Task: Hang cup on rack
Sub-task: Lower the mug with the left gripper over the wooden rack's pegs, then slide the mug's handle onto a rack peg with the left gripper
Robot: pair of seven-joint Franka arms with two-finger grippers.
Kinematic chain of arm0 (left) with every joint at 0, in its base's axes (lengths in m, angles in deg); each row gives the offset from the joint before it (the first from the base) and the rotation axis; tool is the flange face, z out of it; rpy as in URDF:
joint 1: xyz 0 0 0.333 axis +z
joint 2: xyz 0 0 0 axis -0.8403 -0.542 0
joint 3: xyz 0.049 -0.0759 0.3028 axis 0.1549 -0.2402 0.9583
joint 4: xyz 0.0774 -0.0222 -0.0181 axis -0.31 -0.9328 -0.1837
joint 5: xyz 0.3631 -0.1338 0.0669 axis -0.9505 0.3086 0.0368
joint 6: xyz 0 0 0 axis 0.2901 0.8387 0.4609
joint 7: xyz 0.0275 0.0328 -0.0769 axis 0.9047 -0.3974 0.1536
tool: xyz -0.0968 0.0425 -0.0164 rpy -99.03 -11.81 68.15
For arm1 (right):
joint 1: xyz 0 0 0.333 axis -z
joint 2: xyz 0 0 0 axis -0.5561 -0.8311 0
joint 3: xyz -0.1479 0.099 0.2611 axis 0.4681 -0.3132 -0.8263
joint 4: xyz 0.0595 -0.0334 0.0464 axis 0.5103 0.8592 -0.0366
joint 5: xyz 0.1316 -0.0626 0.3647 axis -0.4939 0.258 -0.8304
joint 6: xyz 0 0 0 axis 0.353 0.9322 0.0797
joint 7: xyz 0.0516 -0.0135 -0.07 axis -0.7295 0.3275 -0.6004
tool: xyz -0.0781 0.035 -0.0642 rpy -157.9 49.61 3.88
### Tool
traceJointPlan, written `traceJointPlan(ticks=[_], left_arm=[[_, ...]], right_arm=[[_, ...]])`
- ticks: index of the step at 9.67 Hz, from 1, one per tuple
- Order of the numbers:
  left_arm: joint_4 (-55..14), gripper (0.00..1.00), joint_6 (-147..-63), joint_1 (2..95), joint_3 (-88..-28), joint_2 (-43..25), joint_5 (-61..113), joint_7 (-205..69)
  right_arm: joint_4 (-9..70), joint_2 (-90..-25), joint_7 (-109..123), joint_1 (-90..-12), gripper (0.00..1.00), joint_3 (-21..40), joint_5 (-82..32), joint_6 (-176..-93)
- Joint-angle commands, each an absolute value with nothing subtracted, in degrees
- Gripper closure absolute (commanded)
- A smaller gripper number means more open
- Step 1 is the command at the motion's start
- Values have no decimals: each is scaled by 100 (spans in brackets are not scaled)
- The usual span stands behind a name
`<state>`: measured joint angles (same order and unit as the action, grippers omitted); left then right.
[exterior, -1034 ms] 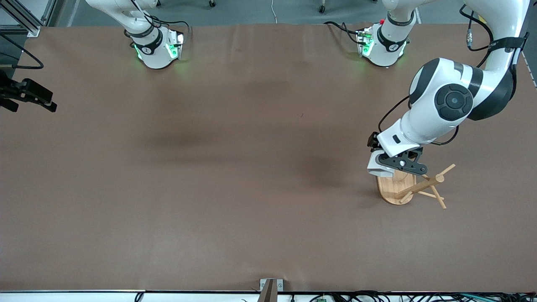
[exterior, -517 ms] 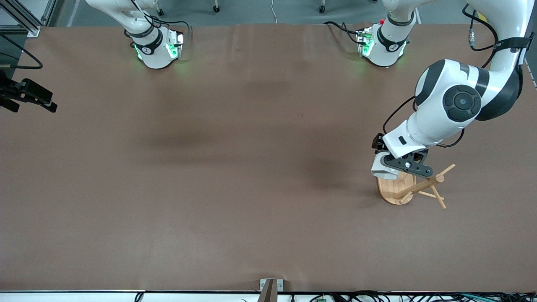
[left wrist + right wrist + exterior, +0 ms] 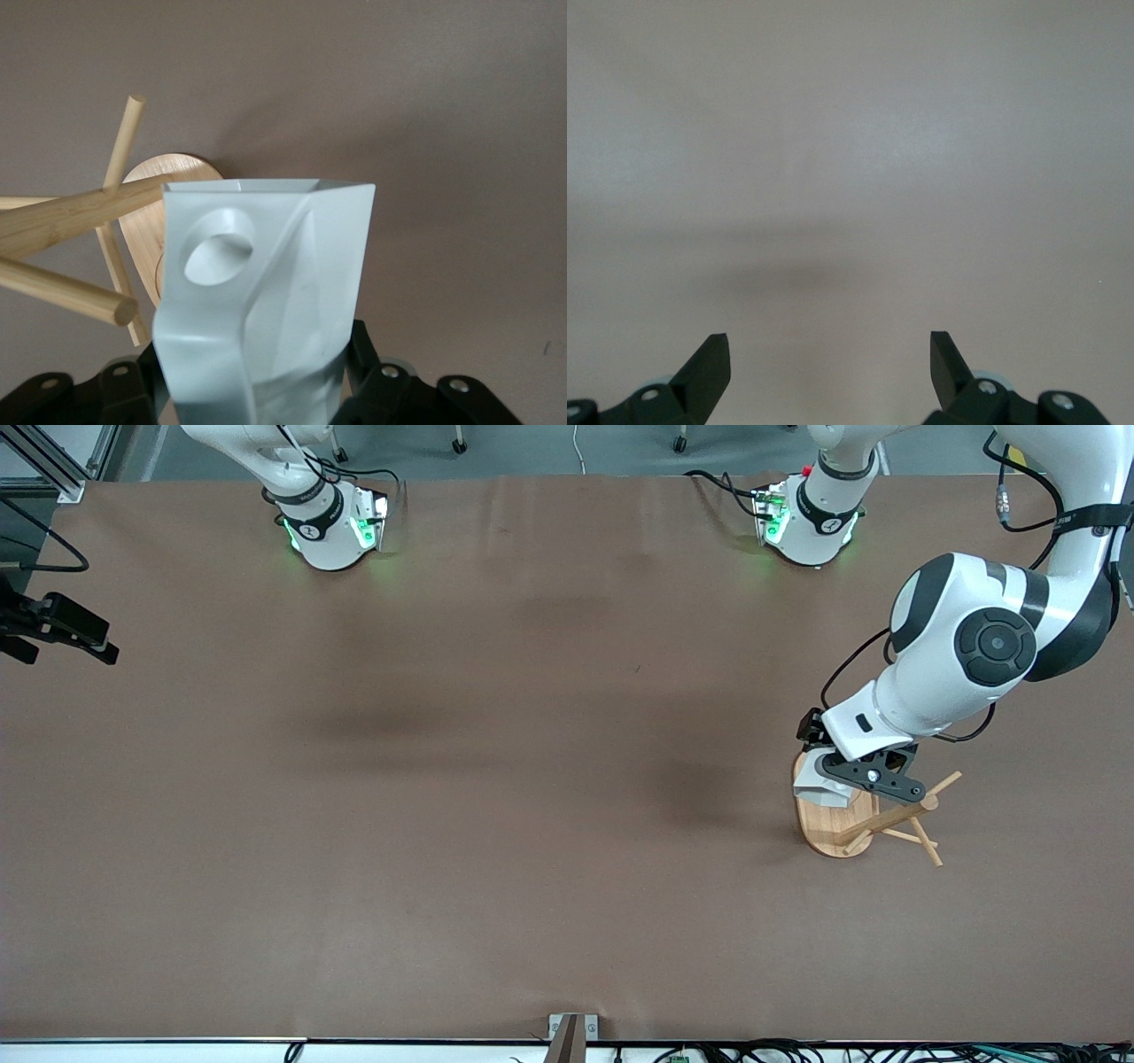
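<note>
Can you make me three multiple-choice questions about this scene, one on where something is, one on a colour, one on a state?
1. What is the held cup over?
A. the mug tree's oval base
B. bare table by the right arm's base
C. the table's middle

2. What colour is the cup?
A. red
B. white
C. black

3. How is the right hand?
A. shut on the cup
B. shut on a peg
C. open, holding nothing

Answers: 1 A, the left hand holds it above the bamboo mug tree. 2 B, its faceted body is white in the left wrist view. 3 C, its fingers stand apart over bare table.
</note>
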<state>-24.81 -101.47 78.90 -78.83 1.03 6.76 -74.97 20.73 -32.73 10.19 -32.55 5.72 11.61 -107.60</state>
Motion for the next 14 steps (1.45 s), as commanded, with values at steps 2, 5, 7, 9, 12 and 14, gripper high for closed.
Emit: traceJointPlan(ticks=[2,5,7,9,12,14], left_arm=[[-2593,74,-10252,8002,-7919,-36,589,-7748],[-2628,74,-10252,8038,-7919,-36,589,-7863],[-2619,74,-10252,8134,-7928,-44,589,-8003],[-2602,74,-10252,8143,-7919,-71,598,-8048],[-2584,74,-10305,8230,-7919,-123,598,-8144],[-2575,74,-10392,8345,-7919,-176,642,-8294]], right_arm=[[2206,-3164,1098,-3247,1,584,1128,-10832],[2206,-3164,1098,-3247,1,584,1137,-10814],[2206,-3164,1098,-3247,1,592,1137,-10814],[2206,-3164,1098,-3247,1,584,1137,-10814],[2206,-3164,1098,-3247,1,592,1137,-10814],[2206,-3164,1098,-3238,1,592,1146,-10823]])
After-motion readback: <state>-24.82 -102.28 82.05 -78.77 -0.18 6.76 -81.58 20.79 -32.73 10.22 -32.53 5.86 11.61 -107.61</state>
